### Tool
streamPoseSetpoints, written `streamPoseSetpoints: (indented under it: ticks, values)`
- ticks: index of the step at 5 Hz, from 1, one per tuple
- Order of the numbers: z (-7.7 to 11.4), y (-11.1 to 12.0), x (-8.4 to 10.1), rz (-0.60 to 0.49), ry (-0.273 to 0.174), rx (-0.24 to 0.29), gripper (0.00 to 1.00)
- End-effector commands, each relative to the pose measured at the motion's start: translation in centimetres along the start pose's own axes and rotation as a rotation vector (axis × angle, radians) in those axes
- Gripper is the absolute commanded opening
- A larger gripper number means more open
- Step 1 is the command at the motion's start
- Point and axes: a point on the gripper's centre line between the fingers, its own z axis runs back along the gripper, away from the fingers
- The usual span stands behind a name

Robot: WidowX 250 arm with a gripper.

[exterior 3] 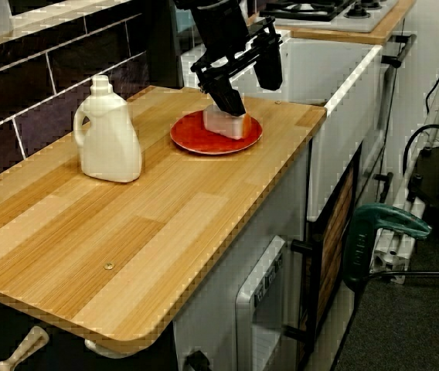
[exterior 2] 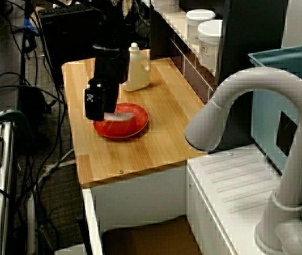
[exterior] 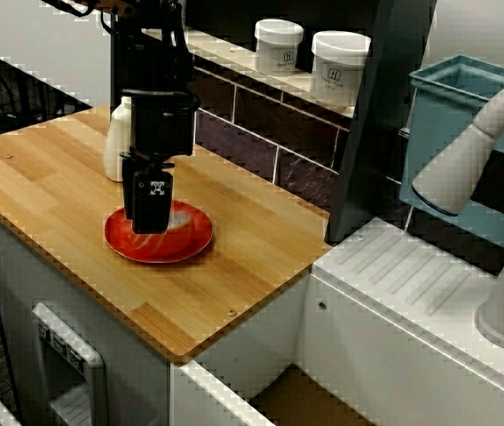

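Observation:
A red plate (exterior: pixel 192 248) (exterior 2: pixel 134 130) (exterior 3: pixel 191 139) lies on the wooden counter (exterior: pixel 66 186) near its sink end. On it rests a pale block with an orange side (exterior 3: pixel 227 124) (exterior 2: pixel 121 115) (exterior: pixel 183 218). My black gripper (exterior 3: pixel 252 96) (exterior: pixel 149 211) (exterior 2: pixel 94 107) hangs low over the plate, open. In the view along the counter one finger (exterior 3: pixel 230 99) reaches down to the block's top, and the other (exterior 3: pixel 268 68) stands apart to the right with nothing between them. In the view facing the tiled wall the gripper hides part of the block.
A white handled bottle (exterior: pixel 116 142) (exterior 2: pixel 138 69) (exterior 3: pixel 108 141) stands on the counter behind the plate. Two white jars (exterior: pixel 279 44) (exterior: pixel 339 67) sit on the wall ledge. A white sink drainboard (exterior: pixel 412 275), a grey tap (exterior 2: pixel 257 95) and a blue bin (exterior: pixel 456 115) lie beyond the counter's end.

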Motion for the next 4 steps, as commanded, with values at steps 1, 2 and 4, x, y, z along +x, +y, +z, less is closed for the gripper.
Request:
streamPoseSetpoints:
  ticks: [1, 2, 4]
  values:
    - [1.0, 0.0, 0.7, -0.013, -0.048, 0.039, 1.00]
    - [0.7, 0.4, 0.8, 0.002, -0.046, 0.035, 1.00]
    - [0.8, 1.4, 0.9, 0.031, -0.062, 0.032, 1.00]
